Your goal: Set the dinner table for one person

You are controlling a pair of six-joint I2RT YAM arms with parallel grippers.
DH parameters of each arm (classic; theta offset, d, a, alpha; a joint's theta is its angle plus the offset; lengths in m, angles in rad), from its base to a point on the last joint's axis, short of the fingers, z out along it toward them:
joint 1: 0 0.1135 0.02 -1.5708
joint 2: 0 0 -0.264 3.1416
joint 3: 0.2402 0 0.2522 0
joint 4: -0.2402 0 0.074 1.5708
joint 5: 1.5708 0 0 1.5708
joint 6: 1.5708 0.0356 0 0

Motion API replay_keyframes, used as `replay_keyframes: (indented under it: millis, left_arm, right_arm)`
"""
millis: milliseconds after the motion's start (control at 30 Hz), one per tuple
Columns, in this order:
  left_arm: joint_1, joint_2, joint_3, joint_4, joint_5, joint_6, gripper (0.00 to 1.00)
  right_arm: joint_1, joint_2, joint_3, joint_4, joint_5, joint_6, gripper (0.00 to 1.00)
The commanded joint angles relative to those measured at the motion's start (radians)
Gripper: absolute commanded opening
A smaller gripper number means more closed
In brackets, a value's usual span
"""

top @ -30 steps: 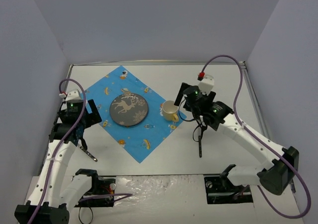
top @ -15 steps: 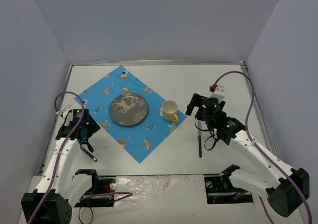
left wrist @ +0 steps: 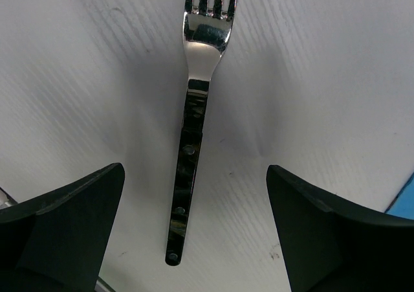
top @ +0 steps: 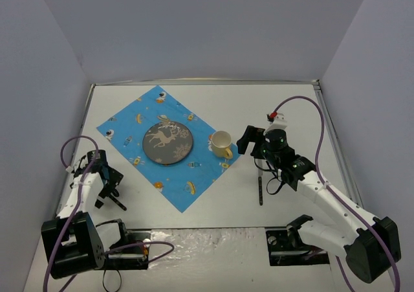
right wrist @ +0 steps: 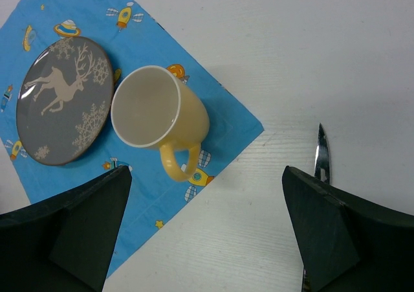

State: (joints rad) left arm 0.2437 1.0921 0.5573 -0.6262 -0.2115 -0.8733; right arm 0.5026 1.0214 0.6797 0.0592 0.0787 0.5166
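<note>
Lab booth, grey walls (top: 194, 26), bolted arms (top: 326, 195)

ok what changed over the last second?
Left gripper dropped back toward the near edge and now straddles the fork, open, not gripping. Right gripper came down a little beside the cup, open. Cup, plate, cloth, knife and fork didn't move.
</note>
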Motion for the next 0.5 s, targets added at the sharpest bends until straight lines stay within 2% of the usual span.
replay_keyframes:
  millis: [0,167,467]
  left_arm:
    - [0.018,0.051,-0.010,0.090,0.035,-0.017,0.82]
    - [0.017,0.094,-0.032,0.125,0.048,-0.025,0.67]
    - [0.017,0.094,-0.056,0.155,0.058,-0.039,0.14]
  right_arm:
    - [-0.007,-0.007,0.000,0.093,-0.018,-0.026,1.00]
    - [-0.007,-0.006,0.001,0.093,-0.014,-0.027,1.00]
    - [-0.012,-0.001,0.000,0.093,-0.007,-0.026,0.99]
